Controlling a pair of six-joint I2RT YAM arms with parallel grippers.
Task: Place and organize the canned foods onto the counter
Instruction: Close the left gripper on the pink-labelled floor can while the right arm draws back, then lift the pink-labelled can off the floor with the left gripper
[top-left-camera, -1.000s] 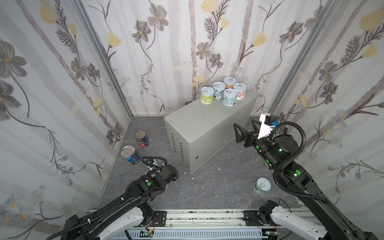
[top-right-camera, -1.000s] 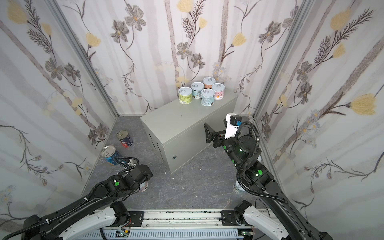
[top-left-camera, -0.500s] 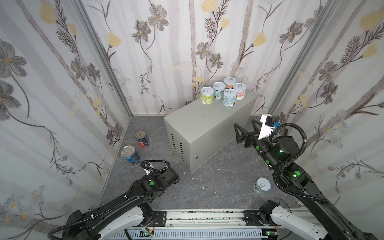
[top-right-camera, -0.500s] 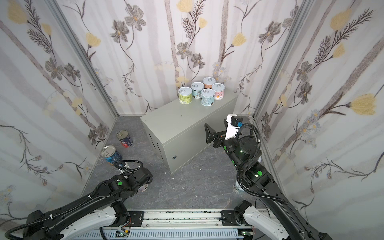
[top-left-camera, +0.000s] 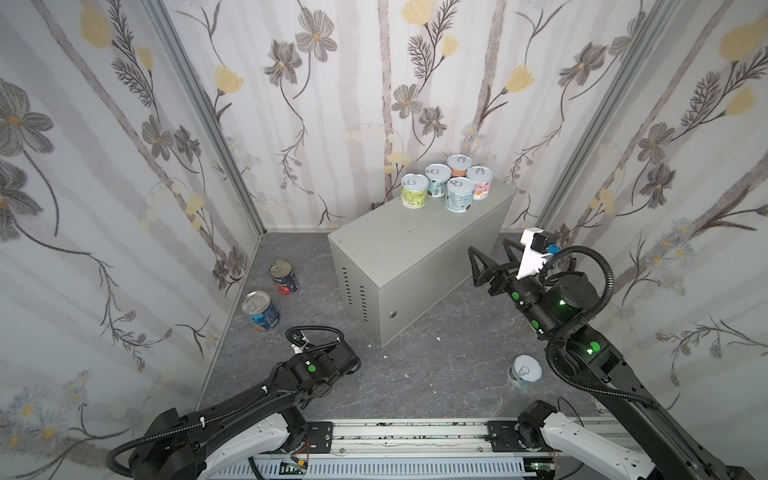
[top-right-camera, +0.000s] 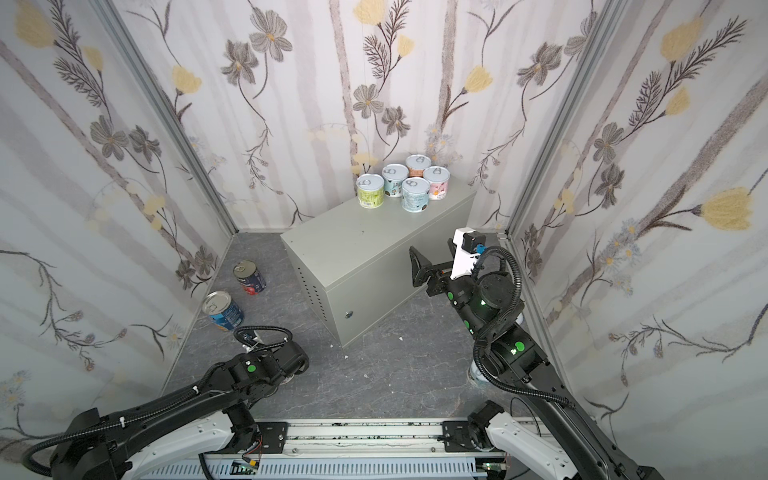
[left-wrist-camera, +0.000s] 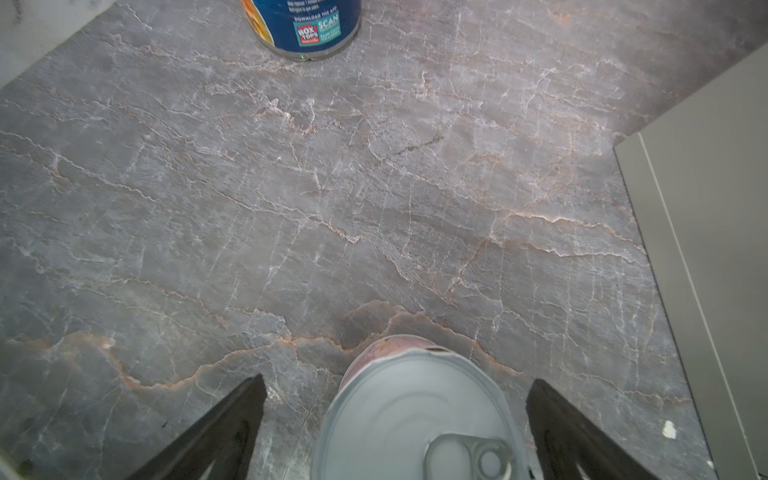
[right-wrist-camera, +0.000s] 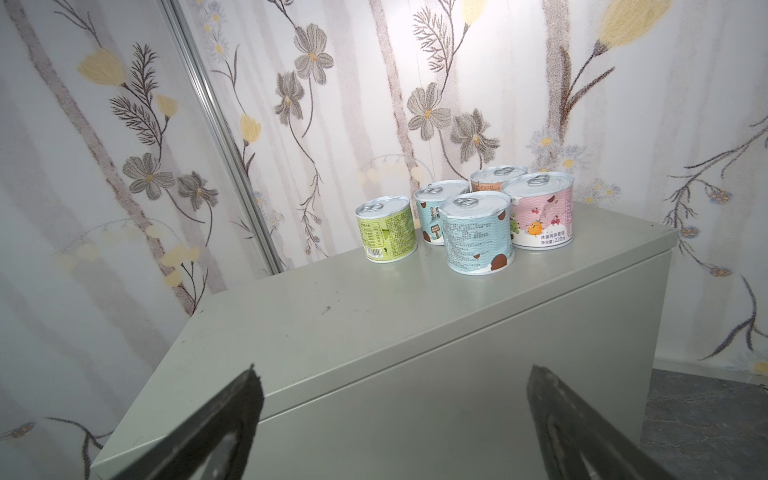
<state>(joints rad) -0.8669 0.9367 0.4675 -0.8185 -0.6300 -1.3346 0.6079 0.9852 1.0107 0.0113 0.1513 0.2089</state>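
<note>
While left tool (left-wrist-camera: 397, 380) hangs low, spread, seemingly astride a can (left-wrist-camera: 415, 415), right tool (top-left-camera: 487, 246) gapes level beside counter (top-left-camera: 407, 249).

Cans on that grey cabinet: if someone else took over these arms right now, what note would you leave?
Left gripper: open, poised at a short pink-labelled can on the floor.
Right gripper: open, empty, raised beside the counter.
Done: five short cans grouped at the counter's far end.
Left: that can, a second short can by the right arm, the blue can and navy-red can, all on the floor.
</note>
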